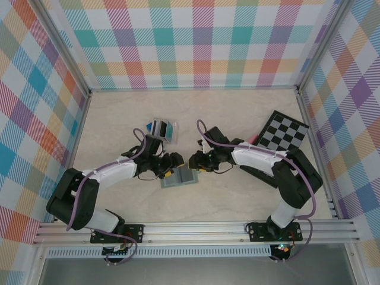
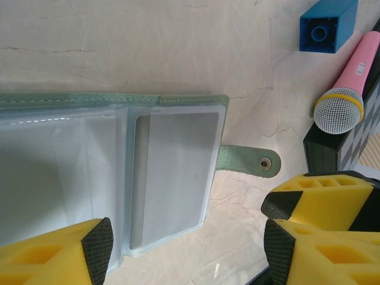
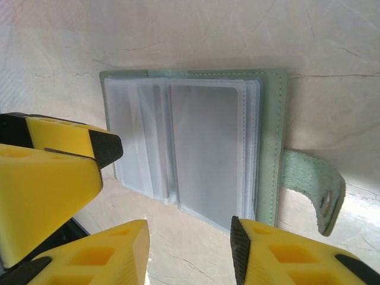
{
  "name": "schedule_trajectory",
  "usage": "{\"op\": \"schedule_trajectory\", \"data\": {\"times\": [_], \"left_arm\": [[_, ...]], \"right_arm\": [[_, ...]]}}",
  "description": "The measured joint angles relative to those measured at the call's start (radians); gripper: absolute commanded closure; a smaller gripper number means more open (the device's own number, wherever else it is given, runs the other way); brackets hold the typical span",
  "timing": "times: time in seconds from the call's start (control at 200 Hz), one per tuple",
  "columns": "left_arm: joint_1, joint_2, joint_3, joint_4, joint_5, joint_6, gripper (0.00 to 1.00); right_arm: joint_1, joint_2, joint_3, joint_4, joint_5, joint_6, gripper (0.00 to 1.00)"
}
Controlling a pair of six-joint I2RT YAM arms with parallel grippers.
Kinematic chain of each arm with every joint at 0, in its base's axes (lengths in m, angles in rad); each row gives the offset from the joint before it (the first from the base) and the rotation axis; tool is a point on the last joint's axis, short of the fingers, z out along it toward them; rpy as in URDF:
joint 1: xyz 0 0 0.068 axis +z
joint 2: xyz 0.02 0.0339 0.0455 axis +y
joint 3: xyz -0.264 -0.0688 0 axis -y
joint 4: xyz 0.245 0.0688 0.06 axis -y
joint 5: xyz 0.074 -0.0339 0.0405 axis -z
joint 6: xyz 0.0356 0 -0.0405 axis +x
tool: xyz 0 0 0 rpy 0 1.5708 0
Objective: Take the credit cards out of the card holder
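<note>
**While both grippers flank it, the card holder lies open on the table**

Where your two arms meet at mid-table, you have the card holder lying flat and spread open on the pale marble-look table, its grey-green cover down and its clear pockets facing up. Your left gripper sits at its left edge and your right gripper at its upper right corner.

From your left wrist, the left gripper has its yellow fingers spread wide, clamping nothing, one tip over the near pocket. From your right wrist, the right gripper also stands parted, just off the holder's edge. The snap strap lies unfastened on the table. You cannot tell whether the pockets contain cards.

Behind your left gripper stands a clear card stand. A checkered board, a pink microphone and a blue block lie to the right.
</note>
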Motion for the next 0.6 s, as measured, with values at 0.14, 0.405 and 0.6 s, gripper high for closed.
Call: {"op": "schedule_trajectory", "data": {"times": [0.14,0.405,0.6], "left_arm": [[0.004,0.0,0.0,-0.037,-0.025,0.003,0.38],[0.025,0.01,0.0,-0.091,-0.078,-0.001,0.5],[0.027,0.038,0.0,-0.121,-0.097,-0.001,0.56]], "right_arm": [[0.0,0.039,0.007,-0.013,-0.001,0.0,0.61],[0.0,0.114,0.042,-0.034,-0.017,-0.002,0.69],[0.0,0.141,0.067,-0.033,-0.034,-0.008,0.7]]}}
